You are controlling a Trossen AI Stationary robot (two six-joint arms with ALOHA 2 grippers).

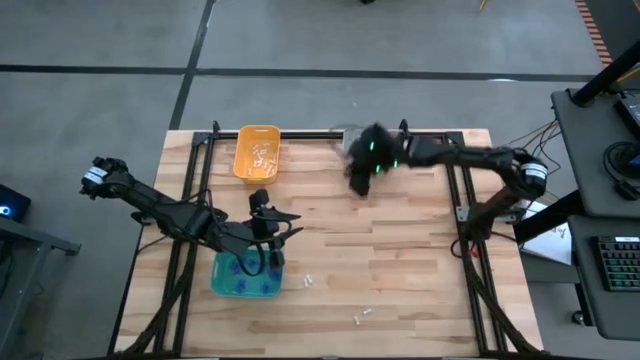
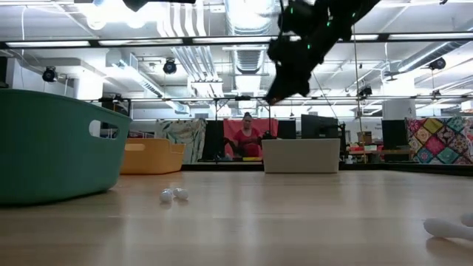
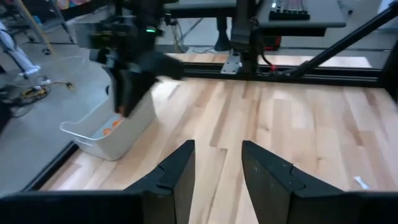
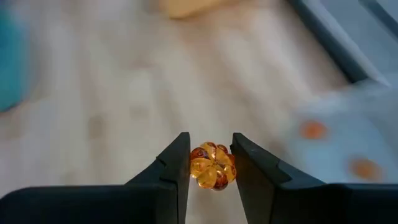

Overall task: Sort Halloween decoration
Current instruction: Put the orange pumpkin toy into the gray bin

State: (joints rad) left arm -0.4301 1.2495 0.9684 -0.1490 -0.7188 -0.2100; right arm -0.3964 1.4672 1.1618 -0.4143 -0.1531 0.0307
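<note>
The right gripper (image 4: 211, 167) pinches an orange roundish trinket (image 4: 212, 165) between its fingers, raised at upper centre of the high view beside the grey bin (image 3: 112, 132), where other orange pieces already lie. The step in hand looks like delivery: next it likely must centre over that bin and release. The bin sits at the table's far edge (image 1: 330, 132), so little margin there. The left gripper (image 3: 216, 168), spread and empty, hovers over the teal bin (image 1: 245, 276) at lower left. White trinkets (image 1: 363, 316) lie loose on open wood at lower centre.
</note>
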